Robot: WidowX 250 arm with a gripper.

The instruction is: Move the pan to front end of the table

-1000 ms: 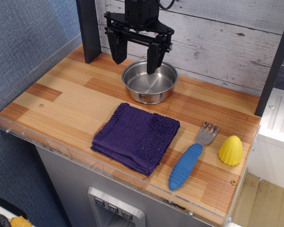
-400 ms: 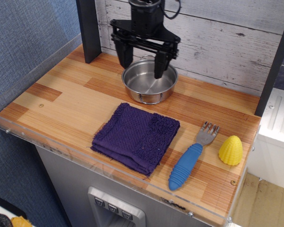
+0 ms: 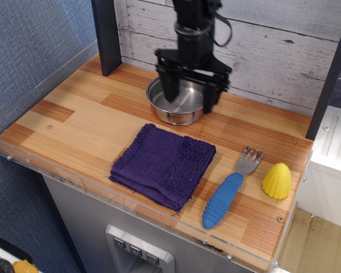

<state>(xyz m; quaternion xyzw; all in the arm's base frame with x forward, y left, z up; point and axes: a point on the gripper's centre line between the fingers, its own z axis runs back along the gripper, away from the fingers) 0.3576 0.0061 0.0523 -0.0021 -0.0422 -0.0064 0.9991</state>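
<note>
Observation.image showed the pincer (image 3: 190, 96) spread wide over the pan (image 3: 179, 101), one finger inside the bowl, the other at its right rim, gripping nothing. That pan sat at the surface's (image 3: 74, 114) back, behind the purple cloth (image 3: 162, 165).

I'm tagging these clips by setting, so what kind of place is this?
Probably a mock kitchen counter for robot trials: a wood-plank table with a clear acrylic rim, a steel pan, a purple cloth, a toy-like blue-handled fork, and a gripper over the pan.
</note>
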